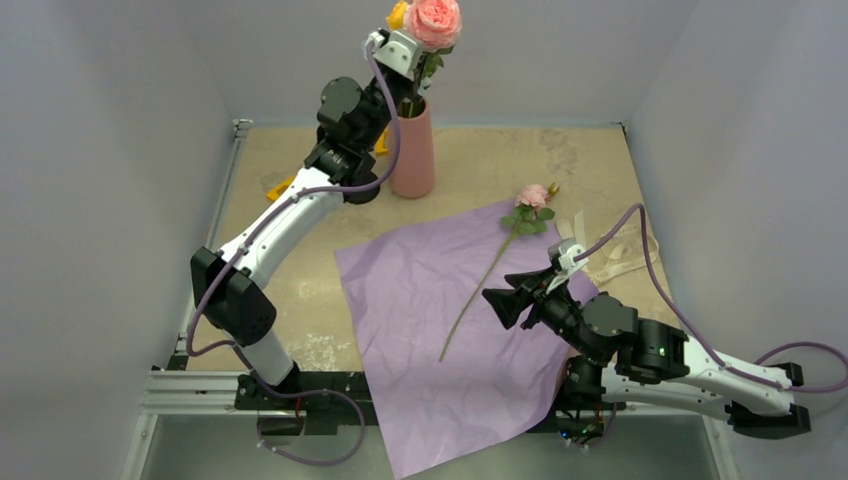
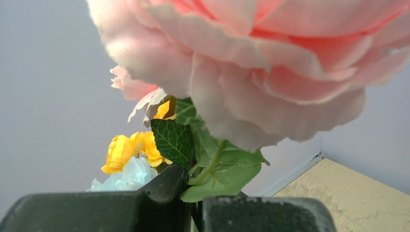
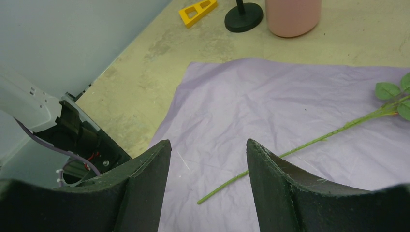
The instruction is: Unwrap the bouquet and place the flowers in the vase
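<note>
At the back of the table (image 1: 300,290) stands the salmon-pink vase (image 1: 413,150), and the left gripper (image 1: 411,97) is right over its mouth. Its jaws are pinched tight on the stem of a large pink rose (image 1: 433,20) – the wrist view shows the two black fingers (image 2: 159,200) pressed together, with a green leaf (image 2: 220,176) poking out above them. The bloom rides high over the vase, and its stem runs down to the rim. Close beside it are a yellow flower (image 2: 128,151), a pale-blue flower (image 2: 128,178) and a second, smaller pink bloom (image 2: 126,84).

The lilac wrapping paper (image 1: 430,330) lies spread flat across the near half of the table. One loose pink rose (image 1: 535,196) lies on it, its bloom at the far right corner of the sheet and its long green stem (image 3: 309,141) slanting back toward the arms. The cream ribbon (image 1: 612,258) lies on the bare table just right of the paper.

The right gripper (image 1: 497,290) hangs well above the paper, its jaws spread wide and holding nothing – the cut end of the stem lies below and between them, untouched.

Left of the vase are a black stand base (image 3: 244,20) and a yellow wedge (image 3: 197,10).
</note>
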You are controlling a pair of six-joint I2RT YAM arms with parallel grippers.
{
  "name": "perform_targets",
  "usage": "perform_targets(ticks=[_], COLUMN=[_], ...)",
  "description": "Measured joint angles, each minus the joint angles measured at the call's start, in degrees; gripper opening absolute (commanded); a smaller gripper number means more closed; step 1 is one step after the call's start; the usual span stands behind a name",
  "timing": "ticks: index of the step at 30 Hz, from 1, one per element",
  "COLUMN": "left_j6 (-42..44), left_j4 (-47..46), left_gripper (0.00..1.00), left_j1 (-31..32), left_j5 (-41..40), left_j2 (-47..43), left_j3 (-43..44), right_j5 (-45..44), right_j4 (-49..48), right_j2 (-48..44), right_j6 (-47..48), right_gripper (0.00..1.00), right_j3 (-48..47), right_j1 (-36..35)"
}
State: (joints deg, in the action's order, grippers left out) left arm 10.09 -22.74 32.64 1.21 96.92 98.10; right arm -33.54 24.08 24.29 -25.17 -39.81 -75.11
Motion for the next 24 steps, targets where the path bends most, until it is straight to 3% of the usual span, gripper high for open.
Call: perform_targets(ticks=[24], left_j6=[0.07], left_j4=[-1.11], left_gripper=[0.00], left_j1=[-1.73], left_j5=[-6.84], left_j2=[6.47], left_j3=[-7.28], right_j5=[-0.02], right_j4=[0.42], right_j2=[-0.04], right_j6=[-0.37], right_gripper=[0.63], right_j3=[0.00], right_j1=[0.00])
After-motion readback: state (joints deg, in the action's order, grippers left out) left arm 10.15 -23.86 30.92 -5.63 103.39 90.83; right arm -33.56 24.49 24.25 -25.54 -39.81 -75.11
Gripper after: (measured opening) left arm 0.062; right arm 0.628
